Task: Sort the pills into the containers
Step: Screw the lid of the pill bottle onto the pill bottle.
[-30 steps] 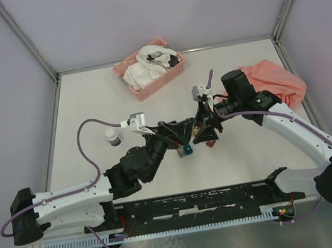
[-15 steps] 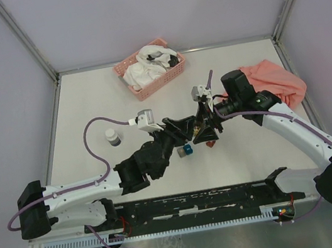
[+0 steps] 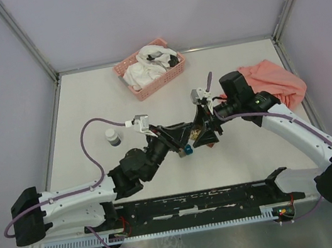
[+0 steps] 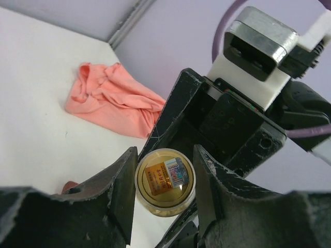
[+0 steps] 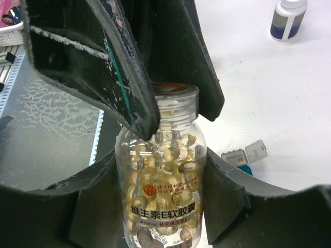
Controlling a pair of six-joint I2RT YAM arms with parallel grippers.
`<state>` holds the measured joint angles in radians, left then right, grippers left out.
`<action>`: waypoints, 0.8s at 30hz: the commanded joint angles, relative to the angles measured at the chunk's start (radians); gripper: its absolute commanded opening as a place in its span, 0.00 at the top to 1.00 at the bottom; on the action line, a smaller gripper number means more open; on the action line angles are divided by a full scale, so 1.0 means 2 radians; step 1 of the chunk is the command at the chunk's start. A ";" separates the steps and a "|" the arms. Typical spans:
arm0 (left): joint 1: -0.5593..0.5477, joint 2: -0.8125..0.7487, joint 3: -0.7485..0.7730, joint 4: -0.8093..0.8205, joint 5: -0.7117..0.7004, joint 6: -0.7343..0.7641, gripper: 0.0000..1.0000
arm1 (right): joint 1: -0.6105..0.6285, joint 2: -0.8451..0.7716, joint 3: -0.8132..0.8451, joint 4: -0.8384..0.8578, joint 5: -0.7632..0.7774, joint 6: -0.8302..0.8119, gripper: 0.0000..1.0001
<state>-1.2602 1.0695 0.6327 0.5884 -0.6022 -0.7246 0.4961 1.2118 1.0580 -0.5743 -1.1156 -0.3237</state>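
Pale lilac walls are enclosing the white counter (image 3: 85,99). At mid-frame the right end effector (image 5: 163,175) is grasping a clear plastic jar (image 5: 163,206) of golden-amber pills (image 5: 170,165) by its body, while the left end effector (image 4: 165,170) is clamping its top. Sorting is seemingly not begun: the pills are filling the jar, and the small teal cube-shaped container (image 3: 187,149) is waiting just below.

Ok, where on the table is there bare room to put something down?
The table is bare from the basket left to the bottle, between basket and cloth at the far edge, and in front between the left arm and right arm. The middle is crowded around the jar and teal box.
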 commanded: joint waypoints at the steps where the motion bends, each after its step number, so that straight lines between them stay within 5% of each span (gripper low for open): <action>1: 0.034 -0.034 -0.042 0.123 0.204 0.116 0.86 | -0.009 -0.009 0.013 0.025 -0.034 0.005 0.98; 6: 0.105 -0.020 -0.060 0.187 0.352 0.089 0.75 | -0.009 -0.006 0.012 0.026 -0.038 0.005 0.98; 7: 0.110 -0.021 -0.063 0.193 0.353 0.087 0.66 | -0.008 -0.006 0.011 0.026 -0.037 0.004 0.98; 10: 0.112 -0.038 -0.074 0.185 0.312 0.082 0.21 | -0.008 -0.008 0.012 0.023 -0.032 0.000 0.98; 12: 0.113 -0.064 -0.086 0.174 0.275 0.083 0.10 | -0.009 -0.007 0.013 0.021 -0.029 -0.003 0.98; 15: 0.113 -0.112 -0.104 0.134 0.217 0.081 0.00 | -0.008 -0.006 0.014 0.018 -0.026 -0.005 0.98; 24: 0.109 -0.157 -0.091 0.001 0.106 -0.044 0.01 | -0.009 -0.005 0.014 0.017 -0.009 -0.005 0.98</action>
<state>-1.0382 0.7158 0.4118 0.7105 -0.2821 -0.6811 0.4820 1.2110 1.0580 -0.5560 -1.1381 -0.3370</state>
